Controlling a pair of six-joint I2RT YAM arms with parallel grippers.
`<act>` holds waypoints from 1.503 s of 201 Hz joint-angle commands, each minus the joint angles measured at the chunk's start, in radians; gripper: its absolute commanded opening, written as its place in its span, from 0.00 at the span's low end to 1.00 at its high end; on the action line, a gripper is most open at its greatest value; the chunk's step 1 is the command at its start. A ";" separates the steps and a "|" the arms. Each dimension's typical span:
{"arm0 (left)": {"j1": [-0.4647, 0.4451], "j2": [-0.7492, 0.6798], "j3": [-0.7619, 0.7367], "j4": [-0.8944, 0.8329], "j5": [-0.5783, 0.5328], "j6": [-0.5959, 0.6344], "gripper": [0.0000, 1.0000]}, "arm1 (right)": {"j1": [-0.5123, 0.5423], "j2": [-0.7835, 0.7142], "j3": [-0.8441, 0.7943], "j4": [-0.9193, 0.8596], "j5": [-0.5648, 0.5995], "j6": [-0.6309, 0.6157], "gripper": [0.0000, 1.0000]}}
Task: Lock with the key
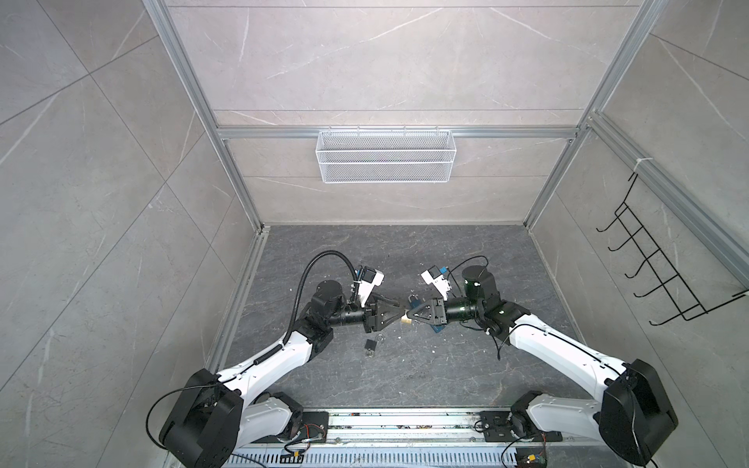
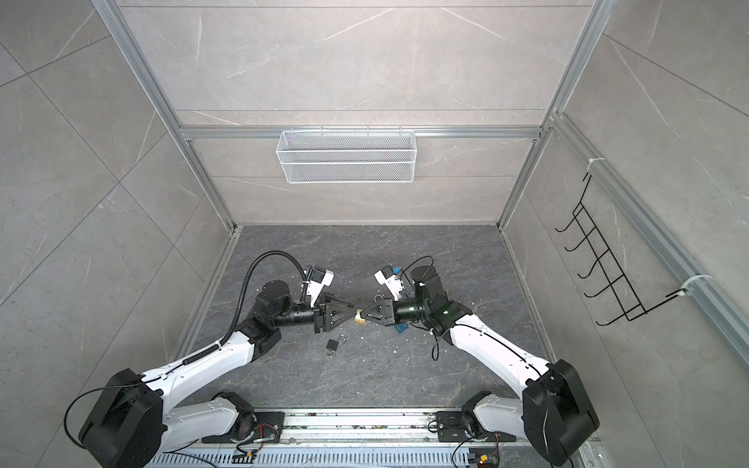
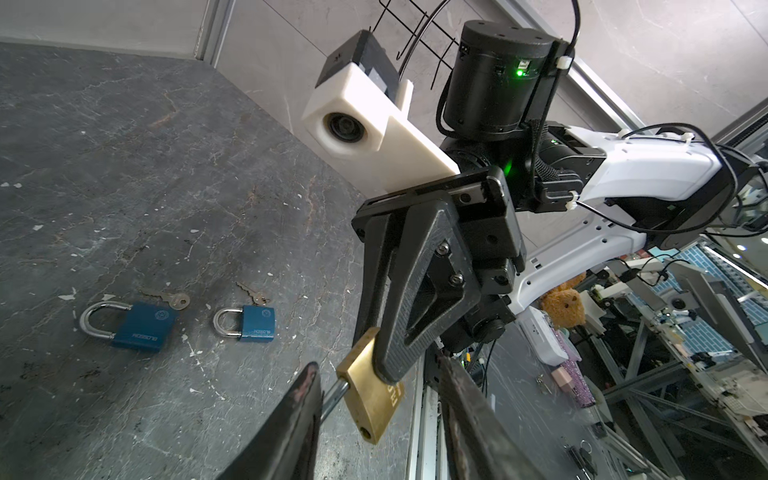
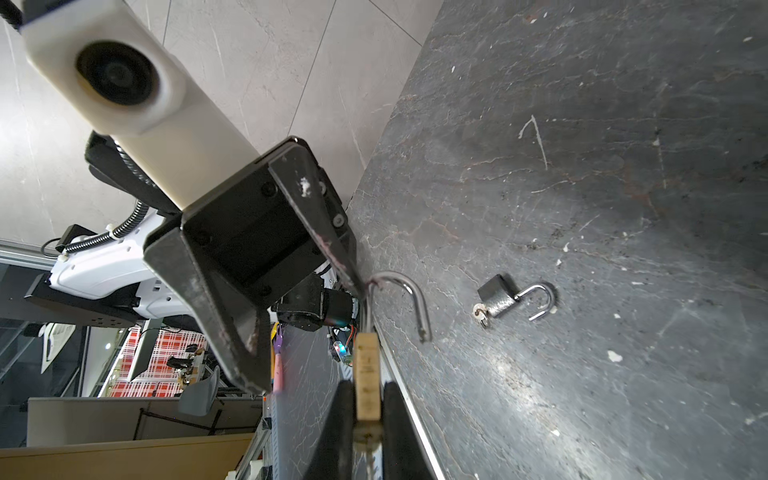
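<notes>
My right gripper [image 4: 368, 384] is shut on the body of a brass padlock [image 4: 368, 370] and holds it above the floor; both top views show it mid-floor [image 1: 405, 321] [image 2: 359, 320]. Its steel shackle [image 4: 409, 291] stands swung open, free end clear of the body. My left gripper [image 3: 376, 365] faces it, jaws apart around the padlock's shackle end [image 3: 370, 399]. One of its fingers [image 3: 303, 399] touches the shackle. Something dull shows under the body between my right gripper's fingers; I cannot tell if it is the key.
A dark padlock [image 4: 496, 301] with open shackle and a key in it lies on the floor [image 1: 369, 345]. Two blue padlocks [image 3: 143, 326] [image 3: 257, 324] lie with keys [image 3: 174, 299] beside them. A wire basket [image 1: 385, 156] and a hook rack [image 1: 656, 263] hang on the walls.
</notes>
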 commanded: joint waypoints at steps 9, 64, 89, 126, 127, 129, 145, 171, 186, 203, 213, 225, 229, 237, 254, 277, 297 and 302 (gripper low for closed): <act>0.008 0.020 0.010 0.045 0.041 -0.021 0.46 | -0.010 -0.046 -0.011 0.091 -0.038 0.025 0.00; 0.040 0.044 0.003 0.100 0.000 -0.067 0.55 | -0.009 -0.052 -0.033 0.112 -0.065 0.041 0.00; 0.040 0.079 0.009 0.158 0.043 -0.098 0.53 | -0.009 -0.047 -0.030 0.116 -0.061 0.044 0.00; 0.040 0.108 0.013 0.194 0.079 -0.131 0.42 | -0.018 -0.036 -0.015 0.124 -0.050 0.041 0.00; 0.039 0.108 0.013 0.195 0.079 -0.132 0.41 | -0.018 -0.036 -0.015 0.125 -0.050 0.040 0.00; 0.039 0.108 0.013 0.195 0.079 -0.132 0.41 | -0.021 -0.035 -0.014 0.124 -0.051 0.039 0.00; 0.040 0.109 0.011 0.192 0.077 -0.136 0.38 | -0.033 -0.033 -0.013 0.124 -0.053 0.036 0.00; 0.040 0.109 0.014 0.181 0.069 -0.139 0.34 | -0.045 -0.034 -0.018 0.126 -0.062 0.031 0.00; 0.040 0.118 0.015 0.189 0.067 -0.149 0.31 | -0.049 -0.036 -0.021 0.128 -0.066 0.025 0.00; 0.040 0.127 0.014 0.205 0.070 -0.162 0.29 | -0.053 -0.037 -0.024 0.127 -0.067 0.019 0.00; 0.040 0.131 0.014 0.210 0.069 -0.169 0.28 | -0.054 -0.037 -0.026 0.127 -0.066 0.018 0.00; 0.039 0.133 0.014 0.216 0.069 -0.173 0.24 | -0.056 -0.036 -0.027 0.128 -0.063 0.012 0.00; 0.040 0.134 0.014 0.218 0.070 -0.175 0.23 | -0.056 -0.037 -0.027 0.129 -0.062 0.012 0.00; 0.040 0.133 0.015 0.222 0.068 -0.182 0.20 | -0.056 -0.035 -0.027 0.135 -0.063 0.012 0.00; 0.040 0.134 0.017 0.241 0.067 -0.207 0.03 | -0.056 -0.029 -0.030 0.159 -0.071 0.019 0.00; 0.041 0.153 0.010 0.341 0.059 -0.307 0.00 | -0.056 -0.024 -0.046 0.234 -0.100 0.051 0.00; 0.041 0.194 0.008 0.450 0.032 -0.420 0.00 | -0.056 -0.019 -0.067 0.333 -0.130 0.102 0.09; 0.040 0.207 0.008 0.482 0.031 -0.447 0.00 | -0.056 -0.019 -0.073 0.356 -0.137 0.112 0.12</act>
